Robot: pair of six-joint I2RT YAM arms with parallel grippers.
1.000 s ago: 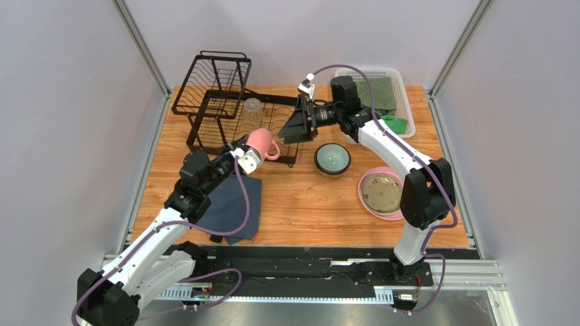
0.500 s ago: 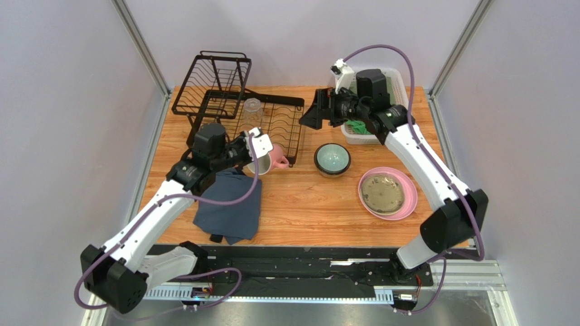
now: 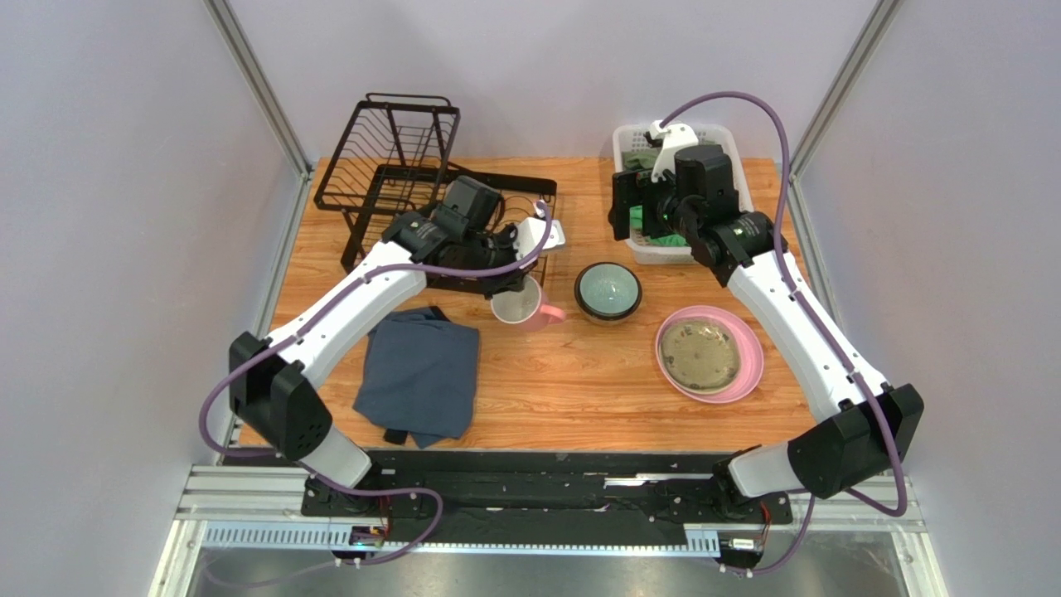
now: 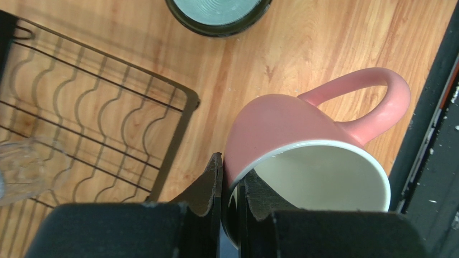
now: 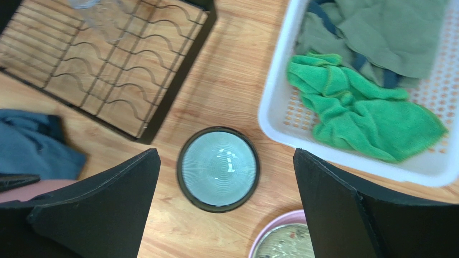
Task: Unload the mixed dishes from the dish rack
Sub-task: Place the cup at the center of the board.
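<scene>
While our right gripper (image 3: pixel 627 205) has backed to the upper right, wide open and empty, our left gripper (image 4: pixel 229 172), clamped on the rim of the mug (image 4: pixel 301 134), has carried it off the rack (image 3: pixel 399 162) to mid-frame beside the bowl (image 3: pixel 608 291). Only the glass (image 5: pixel 102 16) remains racked.

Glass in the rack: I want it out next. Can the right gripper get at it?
Probably yes: the right gripper is open and empty, the glass uncovered, though the left arm over the rack may crowd it.
</scene>
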